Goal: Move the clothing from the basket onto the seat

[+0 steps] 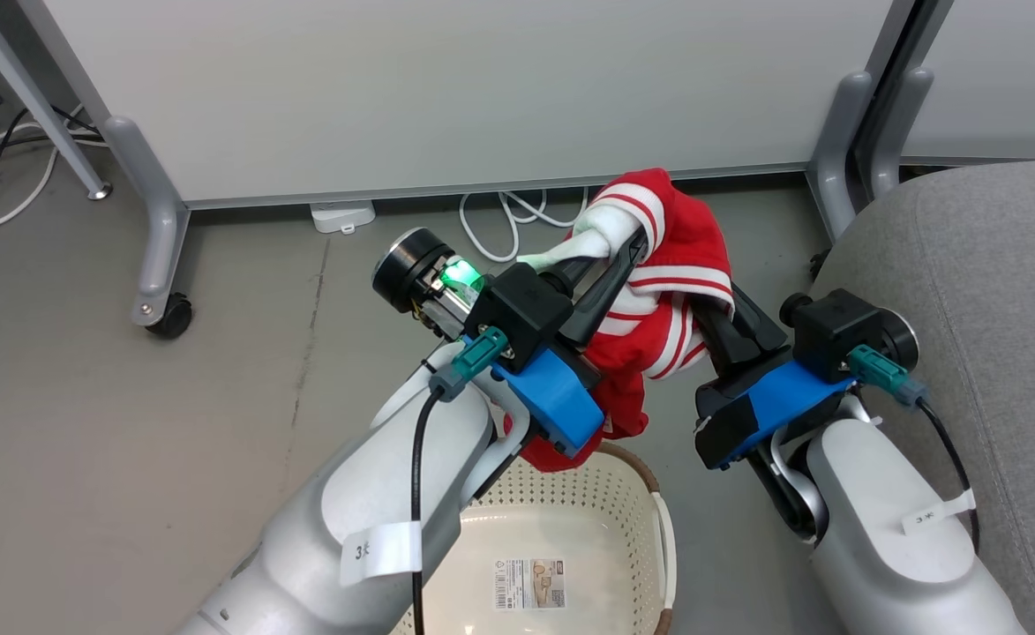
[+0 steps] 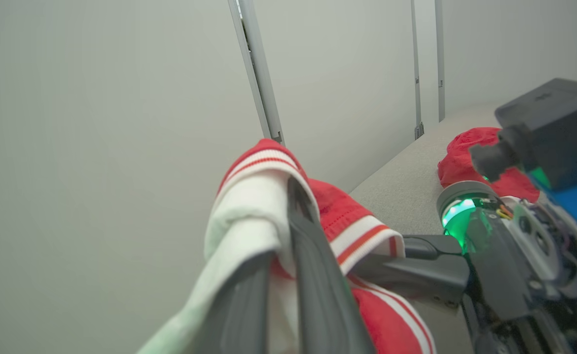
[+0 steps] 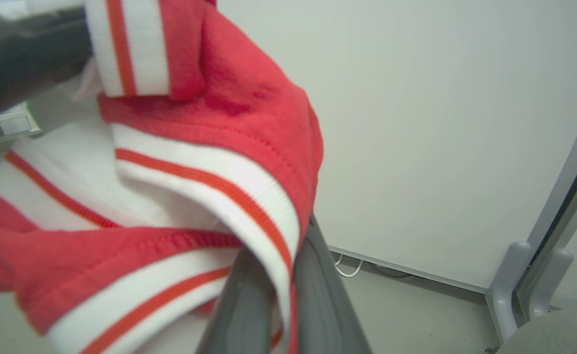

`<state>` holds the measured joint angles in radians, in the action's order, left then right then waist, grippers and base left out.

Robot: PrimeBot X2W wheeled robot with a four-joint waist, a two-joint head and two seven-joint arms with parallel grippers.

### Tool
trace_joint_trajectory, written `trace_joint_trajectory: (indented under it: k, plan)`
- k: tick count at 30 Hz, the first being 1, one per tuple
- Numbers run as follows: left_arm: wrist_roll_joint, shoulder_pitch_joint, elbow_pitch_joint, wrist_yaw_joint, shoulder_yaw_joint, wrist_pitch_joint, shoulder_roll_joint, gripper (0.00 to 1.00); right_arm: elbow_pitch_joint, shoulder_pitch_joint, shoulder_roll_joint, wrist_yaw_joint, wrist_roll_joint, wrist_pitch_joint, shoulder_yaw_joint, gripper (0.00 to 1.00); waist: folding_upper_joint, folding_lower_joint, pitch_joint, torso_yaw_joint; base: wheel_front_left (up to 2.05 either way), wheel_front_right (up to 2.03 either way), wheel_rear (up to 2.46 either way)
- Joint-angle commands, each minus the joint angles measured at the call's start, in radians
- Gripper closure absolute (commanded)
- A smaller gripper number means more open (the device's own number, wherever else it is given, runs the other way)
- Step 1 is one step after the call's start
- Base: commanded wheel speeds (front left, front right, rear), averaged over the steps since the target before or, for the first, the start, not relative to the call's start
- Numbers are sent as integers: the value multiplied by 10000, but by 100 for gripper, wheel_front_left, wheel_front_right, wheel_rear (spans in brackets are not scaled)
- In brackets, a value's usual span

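- Clothing in play is the jersey [image 1: 658, 291], red with white striped trim. It is bunched in the air between both arms, above and beyond the basket [image 1: 658, 511].
- The left claw [image 1: 627, 247] is clamped on a white fold near the top of the bundle.
- The right claw [image 1: 720, 317] is pinched together on a striped trim edge. In the right wrist view the fabric passes between its fingers [image 3: 318, 295].
- The plain red garment [image 2: 465, 152] already lies on the sofa [image 1: 967, 265], which stands to the robot's right. The basket floor that shows holds just a paper label [image 1: 530, 584].
- Risk: the right claw seems to hold only a thin band of trim. If the arms drift apart on the way over, that edge could slip free or the knit could stretch.
- Risk: a red tail hangs behind the left wrist, close to the basket rim. It could snag there, or drag the basket, if the carry starts low.
- Risk: the two wrists sit near each other, so a sideways swing toward the sofa could make them collide.
- Risk: a release short of the cushion would drop the jersey on the floor.
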<state>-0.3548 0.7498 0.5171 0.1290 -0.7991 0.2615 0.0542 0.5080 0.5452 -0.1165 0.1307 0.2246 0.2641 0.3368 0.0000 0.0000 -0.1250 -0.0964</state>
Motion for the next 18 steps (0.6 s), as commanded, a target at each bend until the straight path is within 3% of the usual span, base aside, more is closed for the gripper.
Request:
trace_joint_trajectory:
  k: [1,15,16,17,18]
  plan:
    - [-35,16,-8,10,20,54,-25,100,29,121,-40,1,55,5,16,100,0,0,0,6,0,0,0]
    - [14,-30,38,1,84,54,-31,100,-32,52,-31,1,104,5,22,100,0,0,-18,12,0,0,0]
    - [9,-47,74,-43,117,53,-29,11,-36,55,-34,1,112,5,18,100,0,0,-21,15,0,0,0]
    - [-23,-70,143,-48,117,53,-27,0,-42,55,-37,1,122,5,14,100,0,0,-20,21,0,0,0]
    - [-44,-48,150,-47,130,53,-31,0,-54,55,-34,1,128,5,5,100,0,0,-27,25,0,0,0]
